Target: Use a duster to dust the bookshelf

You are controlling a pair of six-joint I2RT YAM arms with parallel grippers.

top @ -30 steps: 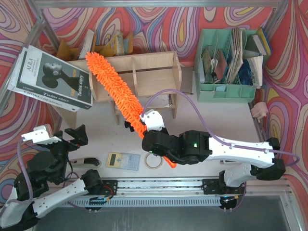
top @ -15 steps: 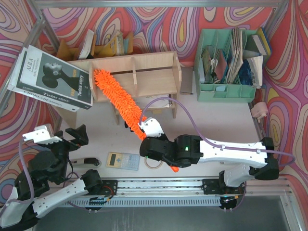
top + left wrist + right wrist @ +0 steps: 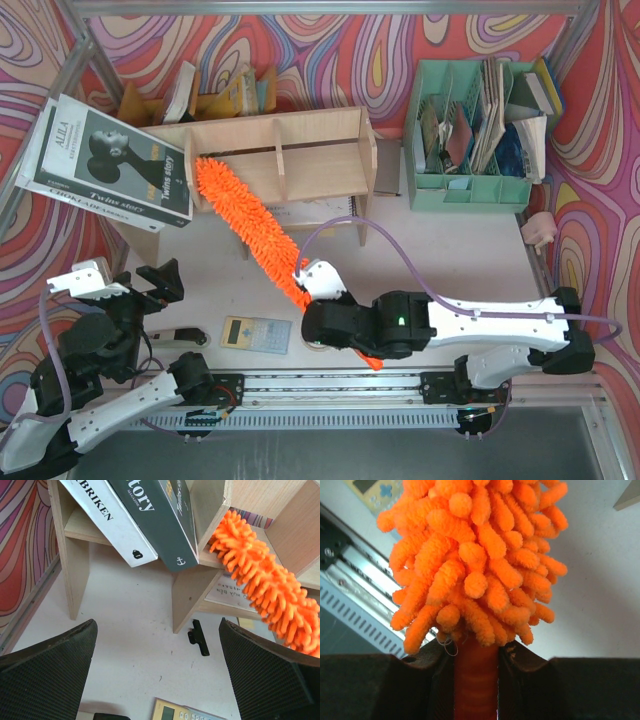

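The bookshelf (image 3: 320,125) is a pale-wood unit with dividers at the back centre; its legs and lower board (image 3: 192,592) show in the left wrist view. The orange fluffy duster (image 3: 240,215) slants from the shelf's left compartment down to my right gripper (image 3: 305,292), which is shut on its smooth handle (image 3: 476,680) just below the fluffy head (image 3: 475,555). The head's tip rests against the shelf beside the leaning book (image 3: 150,515). My left gripper (image 3: 160,280) hangs open and holds nothing at the near left; its fingers (image 3: 50,675) frame the black clip on the table.
A large book (image 3: 105,160) leans on the shelf's left end. A calculator (image 3: 255,333), a tape roll (image 3: 320,340), a utility knife (image 3: 180,338) and a black clip (image 3: 198,637) lie on the near table. A mint organiser (image 3: 475,130) stands back right, cardboard book holders (image 3: 215,95) behind the shelf.
The right arm has drawn back toward the near edge. The duster's tip slid from the shelf's top rear edge down to the left compartment. The left arm stayed still.
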